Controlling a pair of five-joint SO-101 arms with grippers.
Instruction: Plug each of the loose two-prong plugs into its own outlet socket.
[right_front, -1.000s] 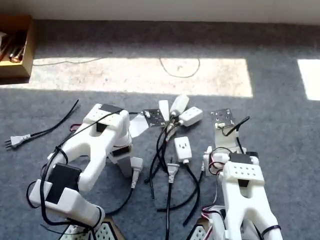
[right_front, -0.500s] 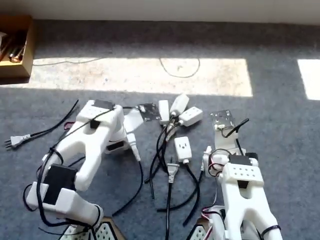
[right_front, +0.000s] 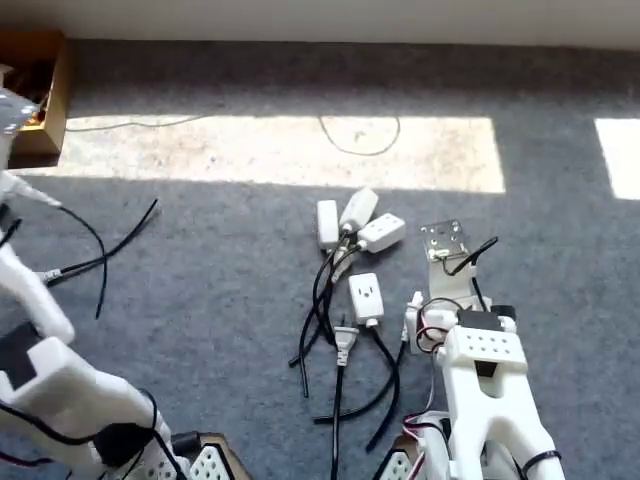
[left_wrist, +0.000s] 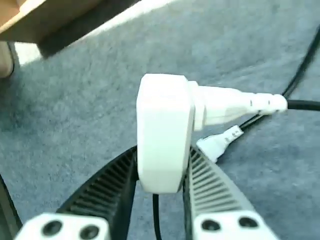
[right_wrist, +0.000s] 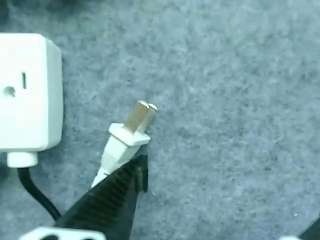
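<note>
The left gripper (left_wrist: 162, 156) clamps a white outlet socket (left_wrist: 162, 120) in its jaws, a seated plug (left_wrist: 225, 107) already pushed into it (that pair looks done). The right gripper (right_wrist: 225, 200) gapes wide, a loose plug (right_wrist: 127, 137) just beside one finger (right_wrist: 112, 197), seemingly placed for grasping.
</note>
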